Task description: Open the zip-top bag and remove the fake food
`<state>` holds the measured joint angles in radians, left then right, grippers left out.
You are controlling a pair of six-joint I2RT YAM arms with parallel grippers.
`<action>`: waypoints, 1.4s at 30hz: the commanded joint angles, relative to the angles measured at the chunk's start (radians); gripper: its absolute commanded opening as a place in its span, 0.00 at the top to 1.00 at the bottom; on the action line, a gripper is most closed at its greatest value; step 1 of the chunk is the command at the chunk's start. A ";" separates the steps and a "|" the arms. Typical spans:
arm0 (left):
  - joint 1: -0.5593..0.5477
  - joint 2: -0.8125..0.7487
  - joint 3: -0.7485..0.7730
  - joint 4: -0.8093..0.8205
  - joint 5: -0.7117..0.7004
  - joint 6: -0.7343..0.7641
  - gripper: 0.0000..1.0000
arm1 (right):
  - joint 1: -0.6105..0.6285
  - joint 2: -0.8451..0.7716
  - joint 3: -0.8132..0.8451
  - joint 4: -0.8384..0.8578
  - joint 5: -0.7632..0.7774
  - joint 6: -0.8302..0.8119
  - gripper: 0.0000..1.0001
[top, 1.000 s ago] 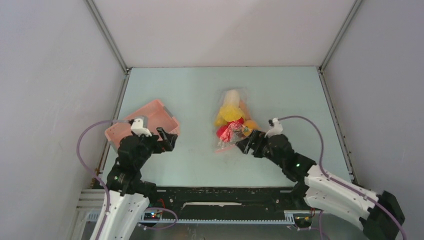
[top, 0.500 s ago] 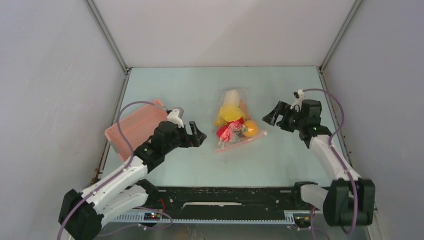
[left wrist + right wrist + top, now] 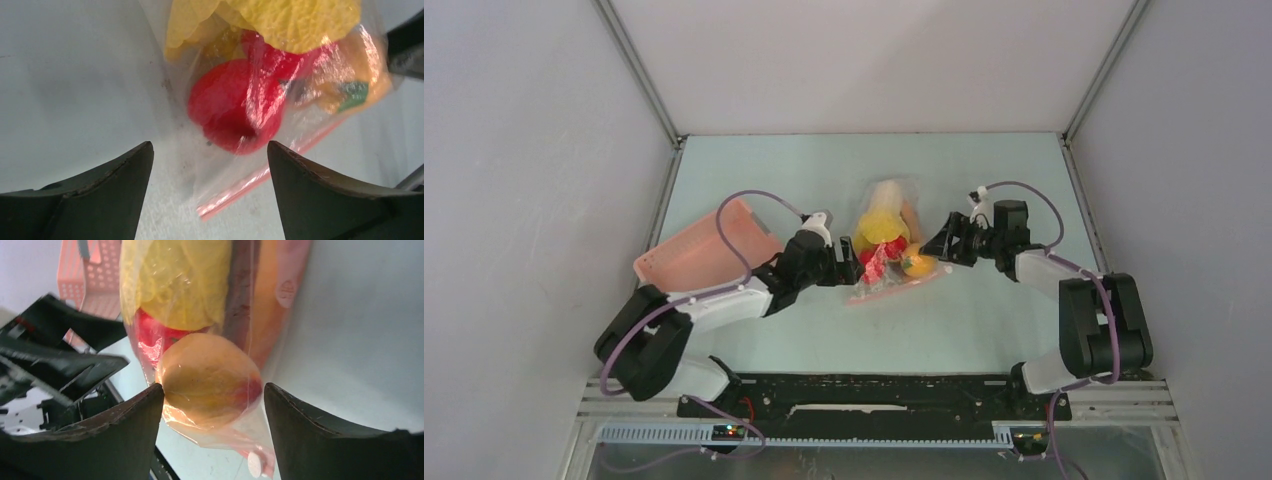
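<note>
Both arms still stretch out from the near edge of the surface (image 3: 984, 320), and the change is in where the hands are. Half a second ago the two hands stood just clear of the zip-top bag (image 3: 892, 196), the left one over towards the pink basket (image 3: 684, 258). Now they have come in on it from either side.

Nearest to me, the pinkish zip strip (image 3: 260, 177) runs along the bag's near edge. It lies flat and, by the look of it, is not yet opened. The left hand (image 3: 209, 150) has its fingers spread wide just short of that strip. Nothing is gripped, and a red fruit (image 3: 232, 107) sits straight ahead behind the plastic. The right hand (image 3: 213, 390) is also spread, straddling the orange fruit (image 3: 207, 380) at the bag's right corner. Its fingers are very close to the plastic, but I wouldn't say they are pinching it.

Further back sits the large yellow piece (image 3: 175, 280), and beyond that the bag's pale far end. All the fake food (image 3: 886, 240) is inside the bag, which lies in the middle of the surface.

So the reach looks nearly finished. I'd guess the next job is getting hold of the bag's lips at the strip, which will be fiddly since they lie flat.
</note>
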<state>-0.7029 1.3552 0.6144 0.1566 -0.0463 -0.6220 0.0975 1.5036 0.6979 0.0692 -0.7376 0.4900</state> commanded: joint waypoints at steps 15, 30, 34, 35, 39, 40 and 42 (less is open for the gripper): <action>0.000 0.412 0.477 -0.092 0.072 0.336 0.37 | 0.585 -0.263 -0.401 0.443 0.404 0.357 0.37; 0.001 -0.124 0.133 -0.080 -0.041 0.014 0.14 | 0.586 -0.650 -0.460 0.112 0.571 0.357 0.26; -0.009 -0.261 -0.014 -0.015 0.016 -0.100 0.14 | 0.562 -0.708 -0.523 0.162 0.564 0.405 0.33; -0.011 -0.299 -0.053 0.006 0.018 -0.126 0.14 | 0.557 -0.713 -0.536 0.185 0.561 0.414 0.35; -0.026 -0.425 -0.171 0.037 0.025 -0.201 0.14 | 0.551 -0.681 -0.562 0.272 0.532 0.425 0.39; -0.030 -0.449 -0.192 0.039 0.031 -0.214 0.14 | 0.551 -0.664 -0.564 0.298 0.522 0.428 0.41; -0.045 -0.489 -0.240 0.058 0.035 -0.252 0.14 | 0.550 -0.624 -0.574 0.356 0.511 0.437 0.43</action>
<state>-0.7238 0.9512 0.4469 0.1341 -0.0364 -0.7631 0.6510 0.8310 0.1299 0.2771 -0.2062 0.9009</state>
